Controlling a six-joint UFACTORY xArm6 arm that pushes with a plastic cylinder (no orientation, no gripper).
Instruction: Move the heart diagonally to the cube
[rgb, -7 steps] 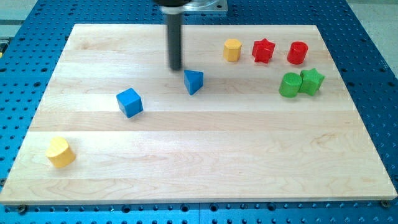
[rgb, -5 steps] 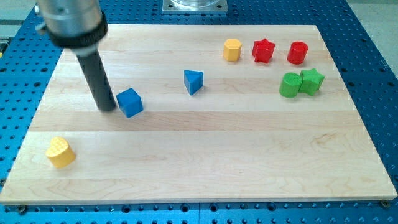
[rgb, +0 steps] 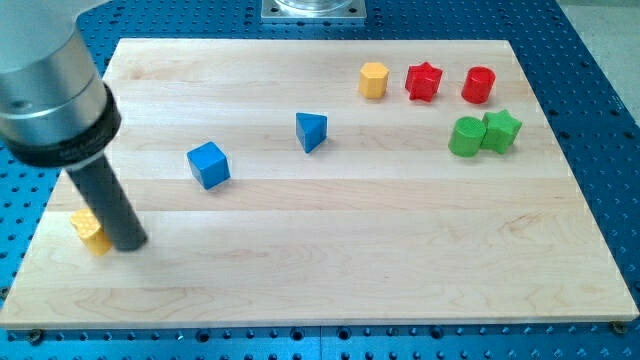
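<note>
The yellow heart lies near the board's lower left corner, partly hidden behind my rod. My tip rests on the board right against the heart's right side. The blue cube sits up and to the right of the heart, left of the board's middle, well apart from my tip.
A blue triangular block lies right of the cube. At the upper right are a yellow hexagonal block, a red star, a red cylinder, a green cylinder and a green star. The wooden board is edged by blue perforated table.
My tip has swept from beside the blue triangular block, past the cube's left side, down to the yellow heart's right side. The heart looks shifted slightly up. The other blocks have not moved.
</note>
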